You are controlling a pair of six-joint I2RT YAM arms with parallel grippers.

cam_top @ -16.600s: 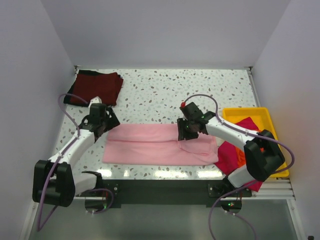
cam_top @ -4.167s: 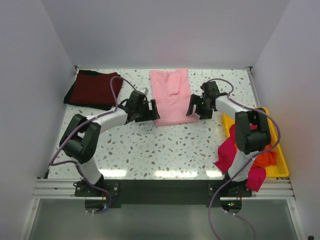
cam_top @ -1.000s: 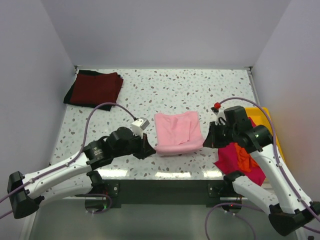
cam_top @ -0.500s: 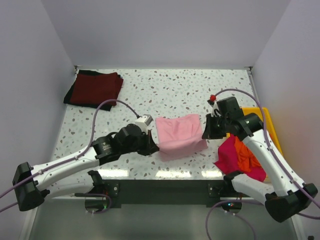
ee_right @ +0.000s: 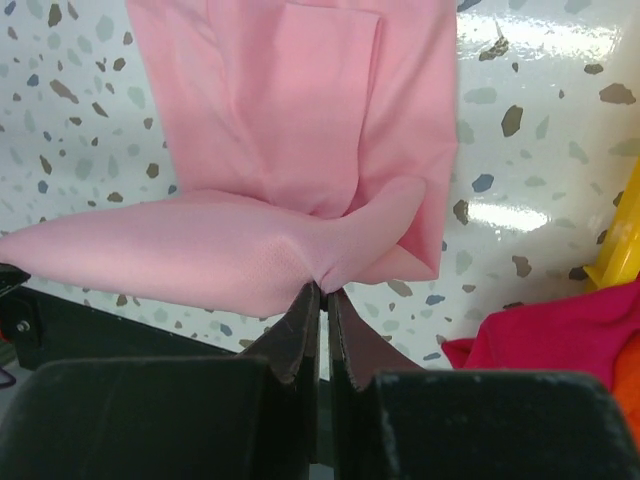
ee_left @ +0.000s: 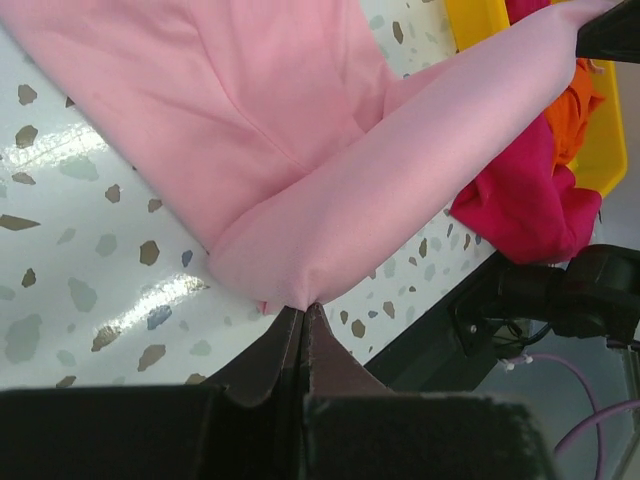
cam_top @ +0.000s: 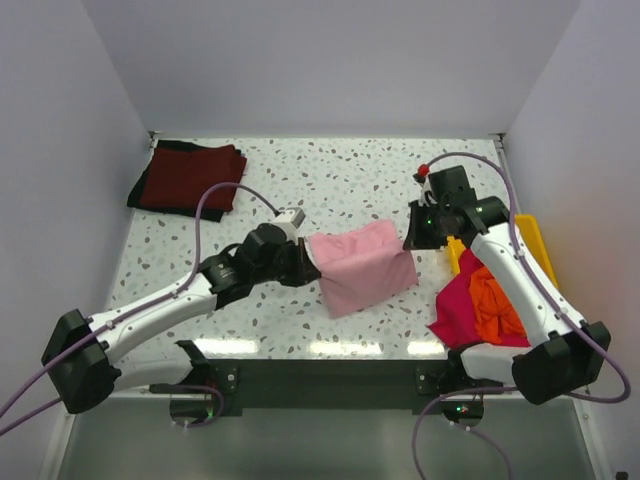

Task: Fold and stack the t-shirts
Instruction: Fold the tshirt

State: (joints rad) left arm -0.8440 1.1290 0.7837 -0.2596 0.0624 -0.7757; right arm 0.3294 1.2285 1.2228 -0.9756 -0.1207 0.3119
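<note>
Left gripper [cam_top: 306,262] and right gripper [cam_top: 412,240] each pinch a corner of the pink tee [cam_top: 362,270], its edge held taut above mid-table. A fold's underway, I'd say. Next: lay that edge evenly across, then release together.

No legible text, label, brand, number or sign in any view
</note>
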